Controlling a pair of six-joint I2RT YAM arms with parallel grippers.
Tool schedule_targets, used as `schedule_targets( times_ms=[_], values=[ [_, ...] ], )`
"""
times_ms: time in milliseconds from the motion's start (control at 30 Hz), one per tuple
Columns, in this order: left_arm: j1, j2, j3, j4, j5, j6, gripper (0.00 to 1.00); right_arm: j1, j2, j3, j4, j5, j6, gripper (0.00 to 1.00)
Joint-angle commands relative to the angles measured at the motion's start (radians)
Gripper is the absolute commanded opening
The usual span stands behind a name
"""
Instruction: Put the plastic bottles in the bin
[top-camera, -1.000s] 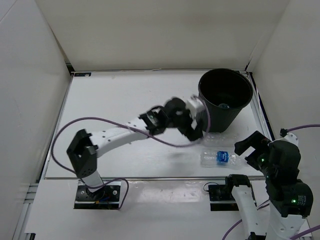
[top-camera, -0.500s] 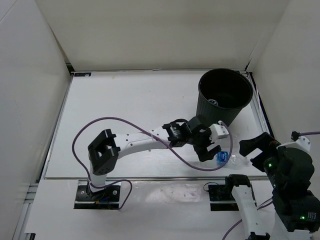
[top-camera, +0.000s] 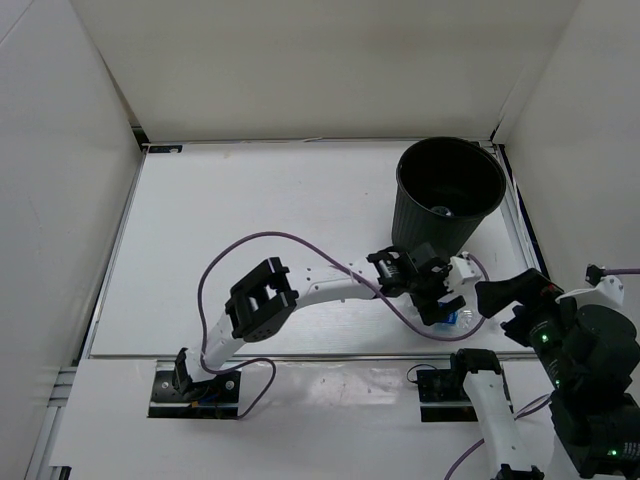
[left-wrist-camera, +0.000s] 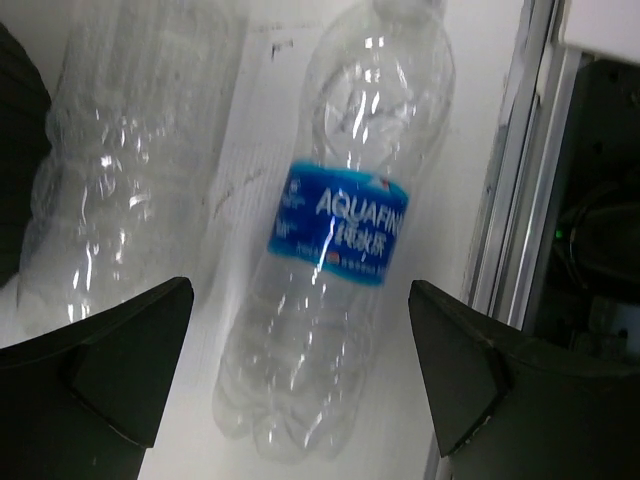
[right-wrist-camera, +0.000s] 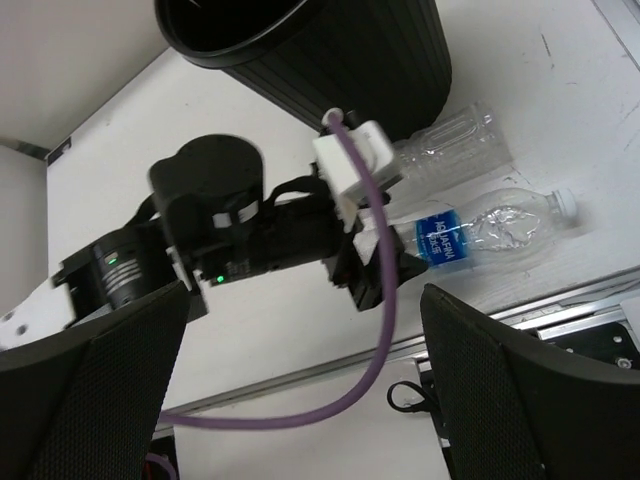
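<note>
Though untouched, btl (left-wrist-camera: 335, 235) under L gripper (left-wrist-camera: 300, 300)

A white table (top-camera: 250, 200) fills the middle, walled in white on the left, far and right sides. A tall black bin (top-camera: 420, 235) stands at its far right corner, with a small bluish thing (top-camera: 443, 211) lying in the bottom. The left arm (top-camera: 330, 290) stretches low from its base at the near left across to the right, a purple cable (top-camera: 290, 238) arching beside it. The left gripper (top-camera: 440, 303) sits just near of the bin's foot, over a clear bottle (top-camera: 452, 318) of which only a blue label and a bit of body show. The right arm (top-camera: 585, 350) stands raised at the near right corner.
</note>
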Motion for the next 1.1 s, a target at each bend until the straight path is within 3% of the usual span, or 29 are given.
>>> schedule_targets(
  times_ms=[0,133,233,433,533,567,600,800,967,1067],
  values=[
    [-0.005,0.029,0.095,0.014,-0.003,-0.024,1.00,0.005,0.023,0.055,-0.090,-0.037,-0.021,0.99],
    [-0.005,0.083,0.115,0.014,0.026,-0.060,1.00,0.005,0.058,0.093,-0.090,-0.080,-0.055,0.99],
    [-0.005,0.103,0.099,0.023,0.092,-0.083,0.85,0.005,0.077,0.116,-0.090,-0.091,-0.066,0.99],
    [-0.005,0.058,-0.007,0.023,0.166,-0.092,0.89,0.005,0.086,0.098,-0.090,-0.068,-0.077,0.99],
    [-0.014,0.026,-0.043,0.023,0.175,-0.092,0.75,0.005,0.077,0.064,-0.078,-0.068,-0.077,0.99],
    [-0.014,0.014,-0.055,0.023,0.166,-0.092,0.61,0.005,0.077,0.064,-0.067,-0.068,-0.077,0.99],
    [-0.014,-0.021,-0.064,0.023,0.154,-0.092,0.55,0.005,0.068,0.053,-0.067,-0.068,-0.077,0.99],
    [-0.048,-0.236,-0.106,-0.088,0.099,-0.101,0.53,0.005,0.022,-0.008,-0.033,0.007,-0.043,0.99],
    [-0.060,-0.337,0.112,-0.398,-0.048,-0.110,0.46,0.005,-0.023,0.036,-0.015,0.121,0.034,0.99],
    [-0.060,-0.322,0.400,-0.457,-0.073,-0.066,0.49,0.005,-0.050,0.050,-0.005,0.182,0.057,0.99]
  ],
)
